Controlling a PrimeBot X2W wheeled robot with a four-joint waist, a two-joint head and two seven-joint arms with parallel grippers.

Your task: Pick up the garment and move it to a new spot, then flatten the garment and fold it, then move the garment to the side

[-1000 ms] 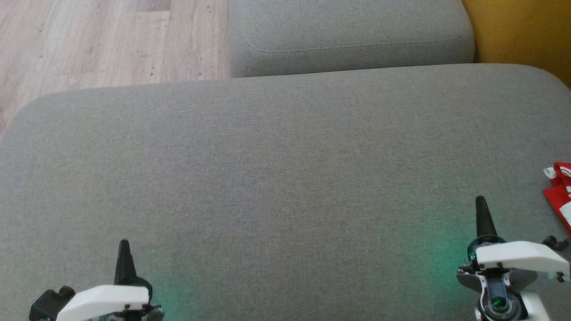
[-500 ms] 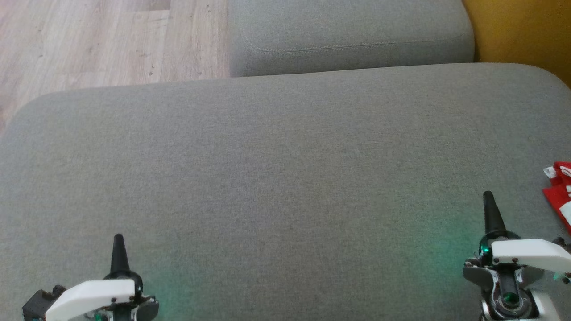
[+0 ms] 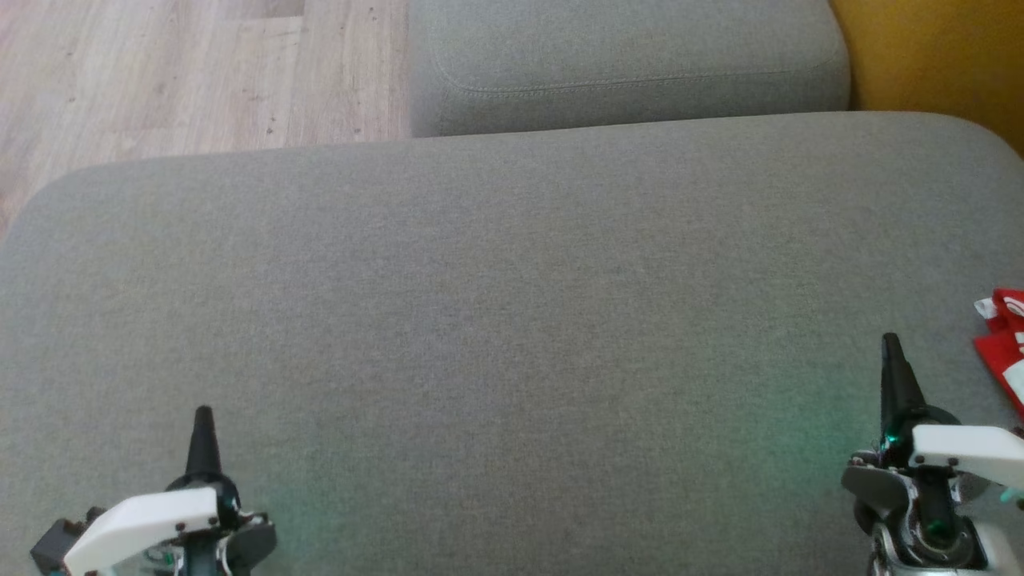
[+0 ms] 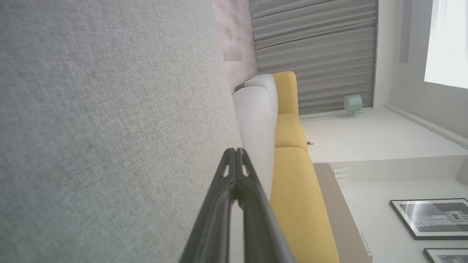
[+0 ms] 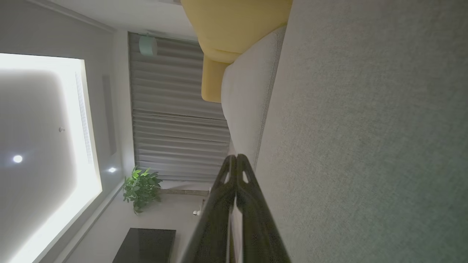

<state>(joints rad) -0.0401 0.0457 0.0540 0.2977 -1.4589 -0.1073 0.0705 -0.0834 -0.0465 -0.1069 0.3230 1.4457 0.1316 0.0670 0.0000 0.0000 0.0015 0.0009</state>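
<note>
The garment (image 3: 1006,356) is cut by the head view's right edge: a red-and-white corner shows, and what kind of garment it is cannot be told. The grey cushion (image 3: 512,320) runs past the left, right and bottom edges. The bottom edge cuts the bodies of the left tool (image 3: 202,418) and the right tool (image 3: 890,346). In the left wrist view a framed picture (image 4: 435,217) is clipped at the right edge, its content too blurred to read.

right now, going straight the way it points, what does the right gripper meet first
The right gripper likely meets the far grey fabric cushion; its height is unclear. The red-and-white garment lies aside.
</note>
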